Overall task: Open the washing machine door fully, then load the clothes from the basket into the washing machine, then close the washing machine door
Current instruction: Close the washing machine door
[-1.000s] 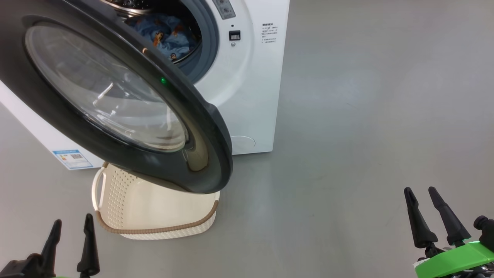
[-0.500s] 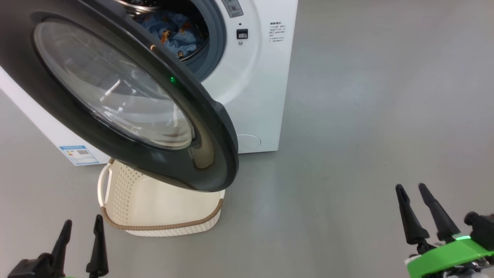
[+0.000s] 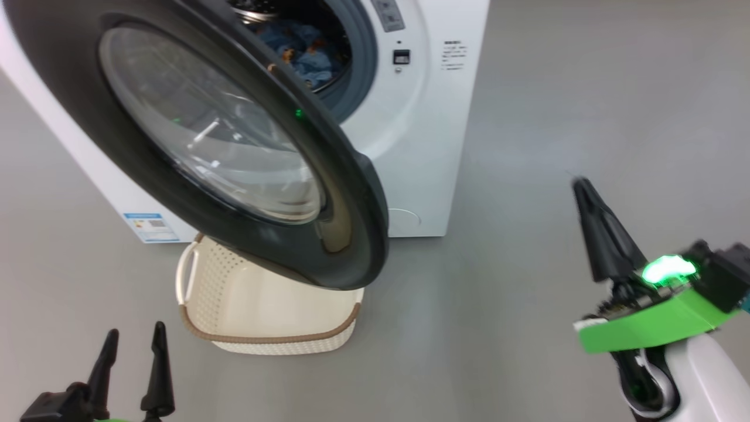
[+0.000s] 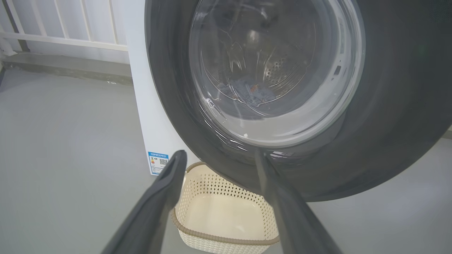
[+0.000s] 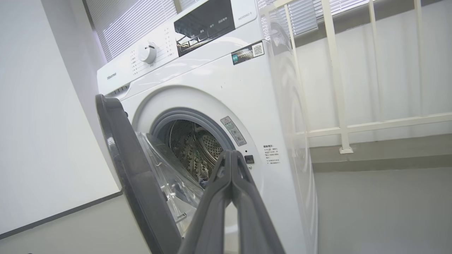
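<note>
1. Left gripper: low left, fingers spread, nothing held. It points up at the basket and door.
2. Right gripper: right side, fingers pressed together, nothing between them.
3. Basket: on the floor, looks empty, partly under the door's lower edge.
4. Door: swung wide, free edge toward the robot. It lies left of and ahead of the right gripper, well apart. The left gripper faces its outer side and looks nearer.
5. Washer: clothes sit in the drum, so loading looks done. Closing likely means pushing the door's outer face toward the washer.
</note>
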